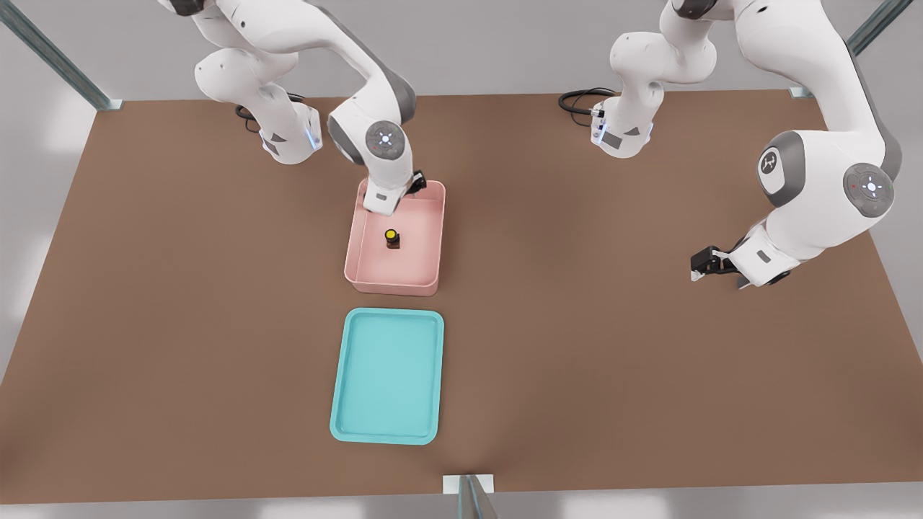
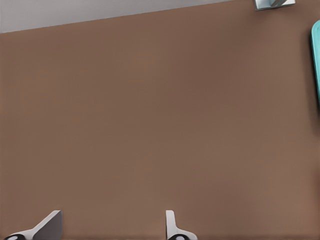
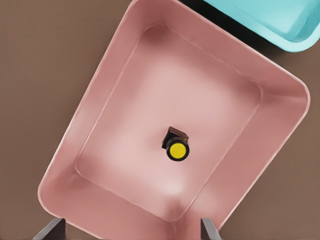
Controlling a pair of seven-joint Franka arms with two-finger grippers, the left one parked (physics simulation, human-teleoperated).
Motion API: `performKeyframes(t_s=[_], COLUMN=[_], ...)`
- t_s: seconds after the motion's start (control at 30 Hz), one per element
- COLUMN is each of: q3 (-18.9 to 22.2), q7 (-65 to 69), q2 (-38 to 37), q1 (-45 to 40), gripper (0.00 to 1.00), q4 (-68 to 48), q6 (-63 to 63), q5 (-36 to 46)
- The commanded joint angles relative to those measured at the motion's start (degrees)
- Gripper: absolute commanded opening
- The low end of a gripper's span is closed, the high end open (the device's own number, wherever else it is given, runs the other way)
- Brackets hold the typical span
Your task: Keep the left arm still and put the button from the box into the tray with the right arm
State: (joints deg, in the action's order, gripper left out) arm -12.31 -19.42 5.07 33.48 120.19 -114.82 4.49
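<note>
The button (image 1: 391, 238) (image 3: 176, 146), a small dark block with a round yellow cap, stands upright near the middle of the pink box's (image 1: 393, 287) (image 3: 100, 95) floor. My gripper (image 1: 393, 205) (image 3: 131, 229) hangs above the far end of the box, apart from the button, open with nothing between its fingers. Both fingertips (image 3: 52, 229) show wide apart at the wrist view's edge. The turquoise tray (image 1: 389, 375) (image 3: 270, 20) lies empty on the table just in front of the box.
The parked arm's gripper (image 1: 710, 263) hovers high over the brown table (image 1: 180, 324) at the front view's right. Both arm bases stand at the far edge. A metal post (image 1: 469, 494) rises at the near edge in front of the tray.
</note>
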Motion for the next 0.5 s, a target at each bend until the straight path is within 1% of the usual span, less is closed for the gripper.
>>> performKeyframes(t_s=[0.0, 0.27, 0.4, 0.47], q3=[-0.08, -0.17, -0.17, -0.17], q7=[-23.82, -22.85, -23.03, -22.94], q2=[2.40, 6.97, 8.55, 8.12], q1=[-3.86, -3.78, -3.78, -3.86], gripper=[1.00, 1.00, 1.00, 1.00], q4=[0.22, 1.01, 1.19, 3.29], q6=[-11.21, -12.89, -12.88, -14.11], q5=[0.08, -0.88, -0.71, -0.71])
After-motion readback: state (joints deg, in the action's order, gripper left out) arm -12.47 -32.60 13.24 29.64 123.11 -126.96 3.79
